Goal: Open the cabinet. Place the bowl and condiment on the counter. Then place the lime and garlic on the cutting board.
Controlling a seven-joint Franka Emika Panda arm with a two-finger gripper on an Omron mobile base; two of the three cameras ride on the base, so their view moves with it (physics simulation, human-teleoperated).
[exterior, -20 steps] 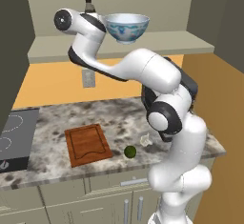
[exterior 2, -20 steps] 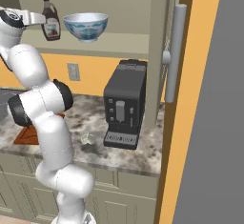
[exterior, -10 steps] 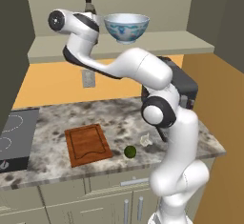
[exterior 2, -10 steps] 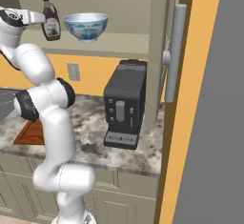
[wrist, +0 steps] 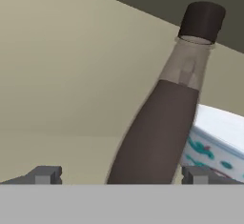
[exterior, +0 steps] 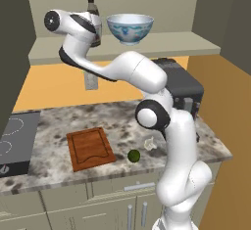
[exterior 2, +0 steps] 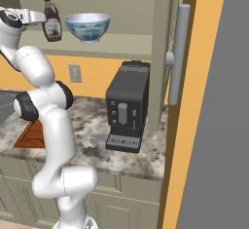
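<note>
Fingers (wrist: 47,174) standing spread wide, one on each side of the condiment (wrist: 159,123), not pressing on it as far as can be told. Gripper (exterior 2: 44,18) reaching into the open cabinet (exterior: 127,9) at the level of the bottle, at the left part of the shelf (exterior: 162,45). Condiment standing upright on this shelf, dark body and narrow neck with a black cap. Bowl (exterior: 130,28) sitting just to the right of the bottle on the same shelf, near it; touching or not, cannot tell. Cabinet door (exterior 2: 181,57) standing swung open at the right, with the long silver handle showing.

Lying below on the desk (exterior: 54,126): cutting board (exterior: 90,148), near the front edge. Lime (exterior: 134,155) resting on the desk just right of the board, not on it. Garlic (exterior: 150,144) lying a little farther right and back from the lime, close to the white arm. Black coffee machine (exterior 2: 127,107) standing at the right end of the desk, under the shelf. Dark stovetop (exterior: 14,141) sitting at the far left of the desk.
</note>
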